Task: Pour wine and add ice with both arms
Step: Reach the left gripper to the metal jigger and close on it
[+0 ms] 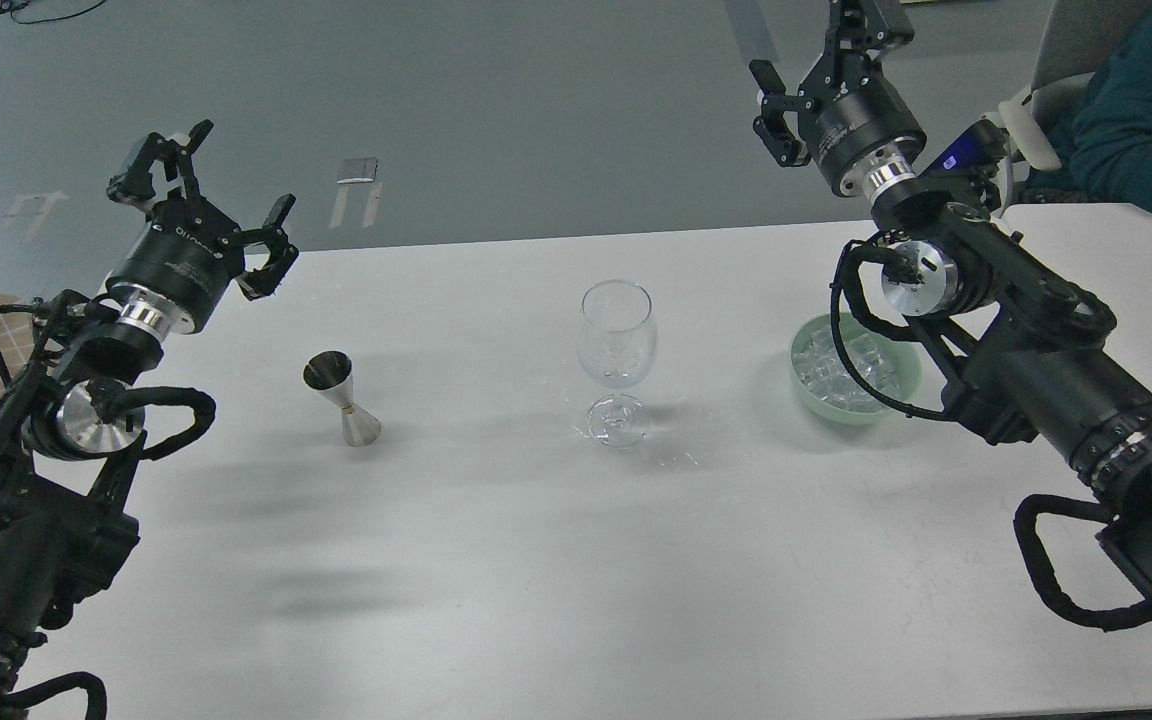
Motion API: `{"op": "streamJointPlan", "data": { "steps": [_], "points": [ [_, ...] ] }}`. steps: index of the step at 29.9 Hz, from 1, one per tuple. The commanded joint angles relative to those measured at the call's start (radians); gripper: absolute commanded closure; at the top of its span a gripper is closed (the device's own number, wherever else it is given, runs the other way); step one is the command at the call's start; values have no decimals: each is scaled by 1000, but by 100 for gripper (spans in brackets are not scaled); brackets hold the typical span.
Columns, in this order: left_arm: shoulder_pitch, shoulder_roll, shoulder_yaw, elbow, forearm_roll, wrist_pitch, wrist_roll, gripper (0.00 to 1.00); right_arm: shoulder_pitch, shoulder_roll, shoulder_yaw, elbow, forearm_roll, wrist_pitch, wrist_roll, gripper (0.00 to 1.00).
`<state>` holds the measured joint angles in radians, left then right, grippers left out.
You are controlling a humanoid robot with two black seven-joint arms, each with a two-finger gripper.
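A: The desk (496, 560) looks smooth and matt, a pale laminate with only soft shadows on it.

B: And the jigger (342, 397)?

A: Polished metal, dark inside the cup. The glass (616, 345) is clear and glossy, with small highlights on the bowl and foot.

B: The bowl (808, 385) seems duller.

A: Pale green, smooth, with a low sheen; plastic or glazed, I cannot tell. The ice (851, 365) in it is glassy and wet-looking.

B: The arms?

A: Matt black casing, brushed silver metal rings at the joints, ribbed black cable sleeves. The left pincer (201, 190) and right pincer (821, 75) are dull black. The sleeve (1131, 110) at the far right is teal cloth.
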<state>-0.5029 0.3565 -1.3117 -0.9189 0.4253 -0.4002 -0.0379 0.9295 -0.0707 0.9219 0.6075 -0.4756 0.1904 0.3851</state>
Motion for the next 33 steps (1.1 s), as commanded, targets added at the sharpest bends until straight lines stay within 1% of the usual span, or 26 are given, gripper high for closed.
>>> {"op": "streamJointPlan", "data": {
  "steps": [1, 3, 5, 6, 8, 9, 11, 13, 14, 15, 16, 17, 18, 21, 24, 25, 27, 29, 33],
  "points": [
    [32, 16, 0, -72, -72, 8, 48, 4, -5, 0, 0, 0, 0, 0, 0, 0],
    [65, 47, -1, -127, -104, 9, 73, 4, -3, 0, 0, 0, 0, 0, 0, 0],
    [87, 71, -1, -170, -125, 14, 82, 4, -3, 0, 0, 1, 0, 0, 0, 0],
    [105, 96, -1, -216, -144, 32, 90, 4, -3, 2, 0, 1, 0, 0, 0, 0],
    [132, 125, -4, -277, -181, 79, 122, 5, -3, 2, 0, 0, 0, 0, 0, 0],
    [157, 142, -14, -319, -219, 108, 156, 5, -3, 2, 0, 1, 0, 0, 0, 0],
    [188, 154, -35, -360, -266, 133, 193, 5, -3, 2, 0, 0, 0, 0, 0, 0],
    [278, 159, -99, -444, -344, 181, 272, 5, -3, 2, 0, 0, 0, 0, 1, 0],
    [306, 157, -118, -466, -356, 193, 291, 5, -5, 2, 0, 0, 0, 0, 1, 0],
    [357, 153, -147, -515, -370, 211, 317, 5, -6, 0, 0, 0, 0, 0, 1, 0],
    [410, 150, -168, -565, -375, 212, 332, 5, -8, -1, 0, 0, 0, 0, 0, 0],
    [411, 150, -169, -566, -375, 212, 332, 5, -8, -1, 0, 0, 0, 0, 0, 0],
    [461, 142, -185, -615, -378, 212, 340, 5, -8, -1, 0, 0, 0, 0, 0, 0],
    [565, 104, -236, -713, -399, 218, 342, 5, -11, -3, 0, 0, 0, 0, 1, 0],
    [607, 59, -273, -755, -415, 225, 352, 5, -14, -4, 0, 0, 0, 0, 1, 0],
    [615, 50, -279, -764, -416, 230, 361, 5, -14, -4, 0, 0, 0, -2, 1, 0],
    [656, 10, -296, -787, -440, 256, 433, 2, -15, -4, 0, 0, 0, -5, 1, 0],
    [687, -42, -319, -788, -456, 273, 469, 2, -17, -4, 0, -2, 0, -6, 0, 0],
    [730, -102, -333, -788, -456, 276, 474, 2, -18, -6, 0, -3, 0, -8, 1, 0]
  ]
}}
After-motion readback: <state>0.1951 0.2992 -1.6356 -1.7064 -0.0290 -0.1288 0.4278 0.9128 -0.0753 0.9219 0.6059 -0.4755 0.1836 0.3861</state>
